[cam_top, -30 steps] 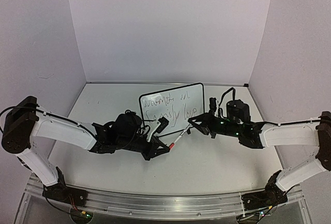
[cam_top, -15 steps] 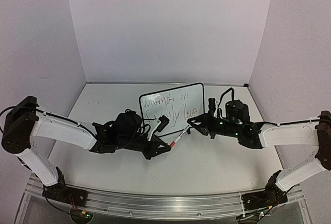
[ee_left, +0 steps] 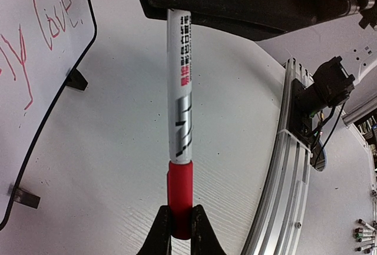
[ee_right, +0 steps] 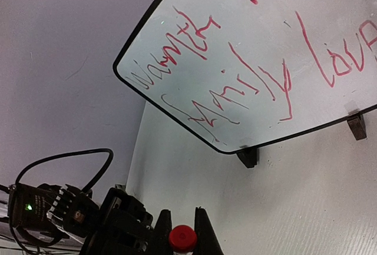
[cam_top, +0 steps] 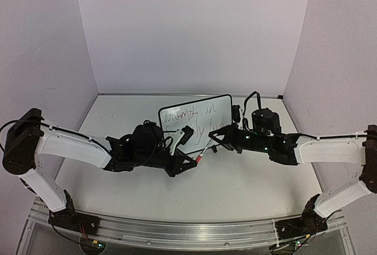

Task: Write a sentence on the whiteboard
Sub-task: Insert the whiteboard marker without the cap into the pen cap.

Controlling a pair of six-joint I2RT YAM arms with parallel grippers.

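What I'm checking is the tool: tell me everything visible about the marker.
The marker is a white plastic barrel with black and red print and a red end. It is held beside the whiteboard, not touching it. The left hand pinches the red end; the right hand clamps the other.

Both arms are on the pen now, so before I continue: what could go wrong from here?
1. Both arms' jaws clamp one marker; an off-axis pull could twist it loose from the grip on the red cap.
2. The whiteboard stands on small clip feet close by; a swing could topple it or smear the sentence.
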